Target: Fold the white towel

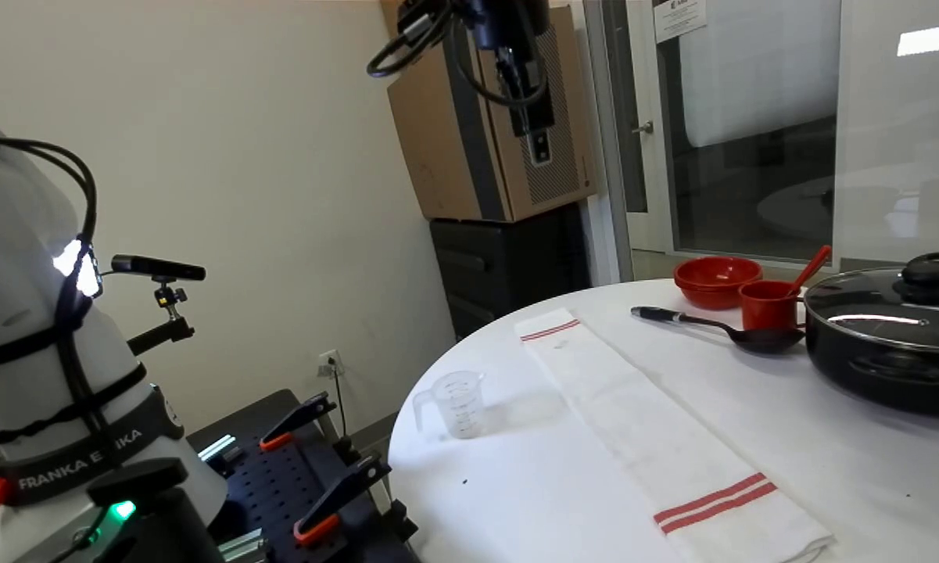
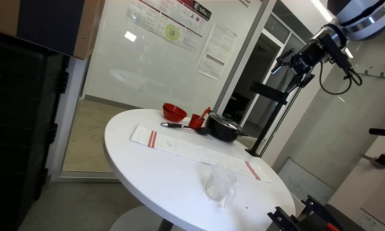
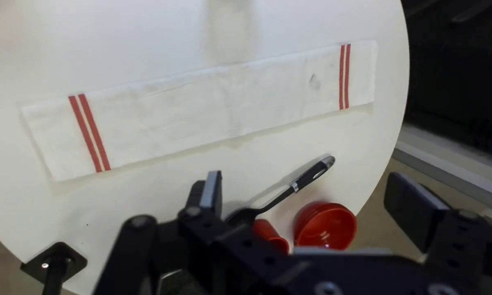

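Note:
The white towel lies flat on the round white table as a long narrow strip, with red double stripes near both short ends. It shows in both exterior views (image 1: 649,426) (image 2: 195,153) and whole in the wrist view (image 3: 221,106). Layered edges show at one short end in an exterior view. A small grey mark is near the other end. My gripper (image 2: 283,77) is high above the table, apart from the towel. In the wrist view my gripper (image 3: 305,180) has its fingers spread wide with nothing between them. It also shows at the top of an exterior view (image 1: 538,129).
A clear measuring cup (image 1: 460,405) stands beside the towel's long side. Across the towel are a black spoon (image 1: 762,338), a red cup (image 1: 768,306), stacked red bowls (image 1: 715,283) and a lidded black pot (image 1: 879,367). A black post (image 2: 267,128) stands at the table edge.

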